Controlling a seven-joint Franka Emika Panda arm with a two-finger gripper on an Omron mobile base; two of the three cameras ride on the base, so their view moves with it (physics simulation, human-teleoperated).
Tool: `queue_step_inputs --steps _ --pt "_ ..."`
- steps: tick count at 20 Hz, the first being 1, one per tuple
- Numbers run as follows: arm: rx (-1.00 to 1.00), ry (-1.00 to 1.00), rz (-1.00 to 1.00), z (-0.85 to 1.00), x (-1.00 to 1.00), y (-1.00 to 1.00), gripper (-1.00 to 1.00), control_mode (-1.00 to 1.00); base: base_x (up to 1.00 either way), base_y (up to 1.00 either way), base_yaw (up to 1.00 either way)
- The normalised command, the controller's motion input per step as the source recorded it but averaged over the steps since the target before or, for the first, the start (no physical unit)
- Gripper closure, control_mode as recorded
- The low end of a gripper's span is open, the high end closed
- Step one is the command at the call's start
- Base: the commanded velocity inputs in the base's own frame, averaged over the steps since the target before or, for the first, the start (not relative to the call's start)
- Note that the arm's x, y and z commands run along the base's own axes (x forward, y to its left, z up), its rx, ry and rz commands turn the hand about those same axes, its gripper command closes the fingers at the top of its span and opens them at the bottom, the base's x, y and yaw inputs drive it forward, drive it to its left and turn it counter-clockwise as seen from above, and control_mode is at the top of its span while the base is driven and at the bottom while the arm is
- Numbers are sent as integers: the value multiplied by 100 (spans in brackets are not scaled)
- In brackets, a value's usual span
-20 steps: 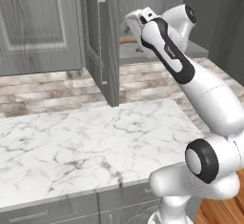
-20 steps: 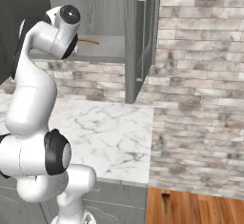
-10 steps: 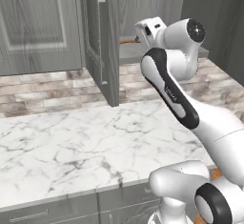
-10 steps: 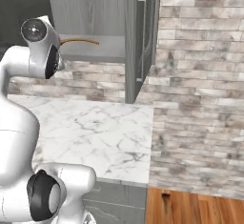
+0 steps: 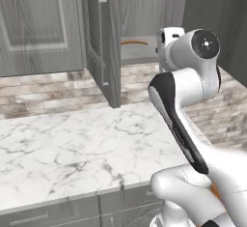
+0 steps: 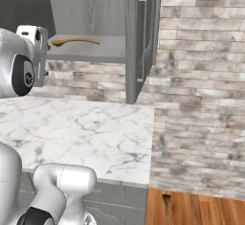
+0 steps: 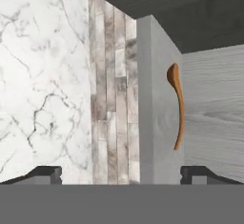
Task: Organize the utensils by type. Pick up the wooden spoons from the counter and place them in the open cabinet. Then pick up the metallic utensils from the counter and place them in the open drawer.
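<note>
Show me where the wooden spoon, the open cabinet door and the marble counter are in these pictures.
wooden spoon [image 6: 76,41], right base view, middle of its handle as it lies on the cabinet shelf.
open cabinet door [image 5: 102,42], left base view, its grey panel beside the bar handle.
marble counter [image 5: 72,148], left base view, bare veined top.

Stone-brick wall [image 6: 201,75], wood floor [image 6: 201,209]

In the left base view the open cabinet door [image 5: 108,42] hides one end of the wooden spoon [image 5: 134,42] on the shelf. The worktop [image 5: 72,148] is cut by the left edge. The tool's fingertips [image 7: 45,174] barely show (low in the hand view).
</note>
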Motion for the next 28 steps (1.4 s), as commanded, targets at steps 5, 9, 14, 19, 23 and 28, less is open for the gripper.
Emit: queue_step_inputs --steps 5,9,14,19,23,28 --pt "32 4 -43 -1 -91 -28 -100 -100 0 0 0" --pt "36 2 -40 -13 -84 -36 -100 -100 0 0 0" --pt "37 8 -41 -41 -44 -27 -100 -100 0 0 0" --pt "43 0 -22 -38 -42 -24 -100 -100 0 0 0" --pt "31 -7 -14 -35 -35 -8 -100 -100 0 0 0" --pt "3 -1 -2 -8 0 0 -100 -100 0 0 0"
